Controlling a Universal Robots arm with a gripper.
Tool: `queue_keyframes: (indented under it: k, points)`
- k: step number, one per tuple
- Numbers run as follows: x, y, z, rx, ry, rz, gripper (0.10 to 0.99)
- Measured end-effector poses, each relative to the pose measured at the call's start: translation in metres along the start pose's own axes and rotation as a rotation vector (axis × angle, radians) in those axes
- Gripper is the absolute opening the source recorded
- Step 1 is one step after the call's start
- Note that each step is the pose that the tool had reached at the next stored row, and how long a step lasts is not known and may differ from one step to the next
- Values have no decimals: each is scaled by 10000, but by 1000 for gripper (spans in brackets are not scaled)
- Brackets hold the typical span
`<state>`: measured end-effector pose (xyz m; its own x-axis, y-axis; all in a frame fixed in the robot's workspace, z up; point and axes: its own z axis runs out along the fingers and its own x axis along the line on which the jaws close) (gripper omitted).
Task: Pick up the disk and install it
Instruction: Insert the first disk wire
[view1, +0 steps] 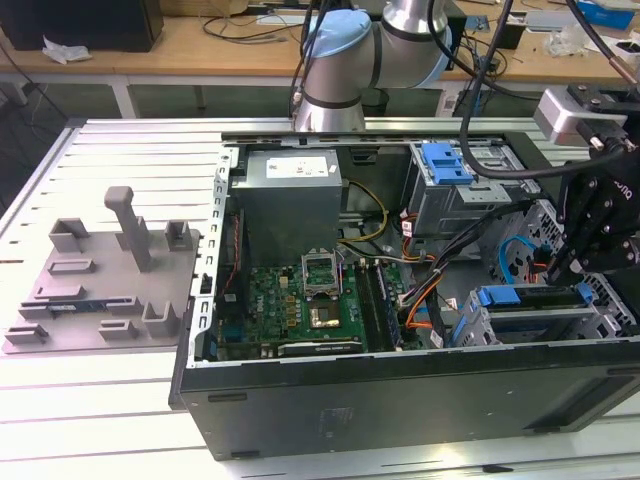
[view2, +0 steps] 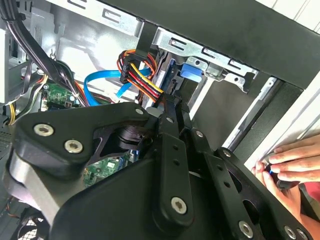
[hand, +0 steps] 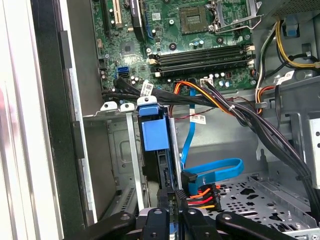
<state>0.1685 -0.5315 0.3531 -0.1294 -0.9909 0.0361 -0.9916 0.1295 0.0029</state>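
Appears nearly done, with blue-framed silver metal disk (hand: 161, 172) edge-on inside grey steel drive cage (hand: 117, 150), black gripper (hand: 173, 198) pinched narrowly on it, final seating seemingly left.

Arm (view1: 345, 60): grey-and-blue joint at the far side in the exterior view, its links passing out of the top of that view. Wrist (view1: 585, 115) is at the exterior view's right and turned downward. Pincer (view1: 562, 262) is black, hanging low and tilted slightly toward the exterior view's left. In the first wrist view the fingers (hand: 166, 197) are drawn close together, with a thin gap between the tips.
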Motion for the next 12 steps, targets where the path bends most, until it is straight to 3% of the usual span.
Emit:
queue_keyframes:
  k: [12]
  points:
    - [-19, 6, 1, 55, -4, -479, 169]
